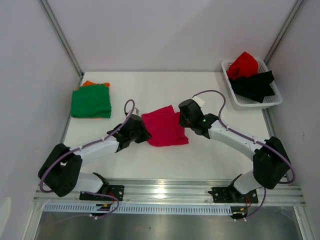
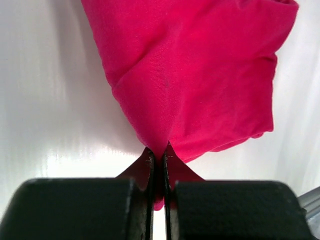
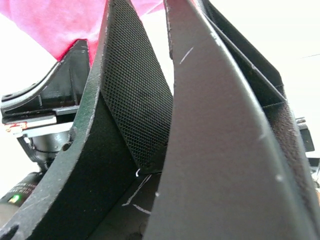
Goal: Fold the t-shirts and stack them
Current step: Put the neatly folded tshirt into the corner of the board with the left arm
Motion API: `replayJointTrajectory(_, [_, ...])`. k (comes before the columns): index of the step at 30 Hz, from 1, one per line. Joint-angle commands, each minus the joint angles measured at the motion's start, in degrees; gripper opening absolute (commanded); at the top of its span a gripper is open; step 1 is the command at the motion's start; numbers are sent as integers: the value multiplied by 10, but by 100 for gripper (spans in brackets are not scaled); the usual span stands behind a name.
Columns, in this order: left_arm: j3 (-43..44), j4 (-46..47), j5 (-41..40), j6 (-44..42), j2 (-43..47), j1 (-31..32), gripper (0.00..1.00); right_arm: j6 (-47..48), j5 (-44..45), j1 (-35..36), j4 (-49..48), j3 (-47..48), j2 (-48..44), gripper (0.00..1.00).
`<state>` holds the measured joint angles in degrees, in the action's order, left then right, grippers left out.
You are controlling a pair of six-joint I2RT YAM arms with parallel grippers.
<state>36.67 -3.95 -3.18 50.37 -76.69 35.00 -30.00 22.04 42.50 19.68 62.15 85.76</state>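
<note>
A magenta t-shirt point(image 1: 164, 126) lies roughly folded mid-table. My left gripper point(image 1: 145, 134) is at its left edge, shut on a pinch of the magenta t-shirt point(image 2: 200, 75), which spreads away from the left gripper point(image 2: 159, 159). My right gripper point(image 1: 183, 121) sits at the shirt's upper right edge. In the right wrist view the right gripper point(image 3: 150, 20) has its jaws apart, with bare table between them and magenta t-shirt point(image 3: 55, 25) beyond; its tips are cut off by the frame. A folded green t-shirt point(image 1: 91, 101) lies on an orange t-shirt point(image 1: 89, 83) at the far left.
A white lattice basket point(image 1: 270, 102) at the back right holds a red t-shirt point(image 1: 243, 65) and a black t-shirt point(image 1: 255, 84). White walls close in the table at the left, back and right. Both arm bases stand on the rail at the near edge.
</note>
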Motion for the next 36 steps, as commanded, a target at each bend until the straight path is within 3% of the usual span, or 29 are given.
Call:
replayJointTrajectory(1, [14,-9,-25,-26,7,-2,1,-1,9,-4,-10,-5,-17,38])
replayJointTrajectory(11, [113,-81,-23,-132,-16,-83,1,-1,6,-5,-13,-12,-16,39])
replayJointTrajectory(19, [283,-173,27,-218,-126,-174,0,3,7,-9,-10,-15,-13,38])
replayJointTrajectory(28, [417,-231,74,-248,-239,-256,1,12,20,-18,5,-19,-20,38])
replayJointTrajectory(36, [448,-249,64,-252,-241,-314,0,15,14,-29,8,-20,-13,38])
